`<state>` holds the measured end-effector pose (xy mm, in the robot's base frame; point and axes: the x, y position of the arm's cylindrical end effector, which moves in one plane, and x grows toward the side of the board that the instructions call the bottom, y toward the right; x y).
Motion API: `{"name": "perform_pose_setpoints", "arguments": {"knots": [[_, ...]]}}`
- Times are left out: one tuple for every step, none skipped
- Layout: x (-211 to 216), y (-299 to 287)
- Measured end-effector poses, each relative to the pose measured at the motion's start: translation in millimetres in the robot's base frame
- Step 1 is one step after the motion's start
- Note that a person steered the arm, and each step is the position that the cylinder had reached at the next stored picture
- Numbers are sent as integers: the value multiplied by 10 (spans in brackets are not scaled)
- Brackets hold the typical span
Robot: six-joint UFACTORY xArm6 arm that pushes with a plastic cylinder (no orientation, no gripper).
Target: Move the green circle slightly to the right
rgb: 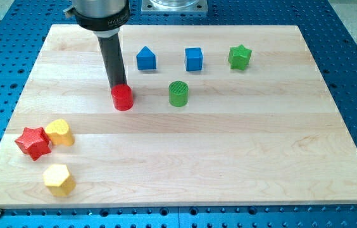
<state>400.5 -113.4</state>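
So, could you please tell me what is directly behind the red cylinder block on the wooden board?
The dark rod stands right behind the red cylinder block, towards the view's top. My tip meets the block's top edge; whether it touches is unclear. The wooden board just behind the block is hidden.

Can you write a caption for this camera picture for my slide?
My tip sits behind the red circle, left of the green circle.

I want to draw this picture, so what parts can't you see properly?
- My tip: its very end sits right behind the red cylinder; whether they touch is unclear.
- The arm above the rod: cut off by the view's top edge.
- Red star and yellow block: so close that contact is uncertain.
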Motion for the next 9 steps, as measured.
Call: {"name": "perform_pose_setpoints", "arguments": {"knots": [[45,66],[-56,505],[-338,1010],[-388,1201],[-342,1201],[-311,1189],[-311,951],[-171,660],[142,665]]}}
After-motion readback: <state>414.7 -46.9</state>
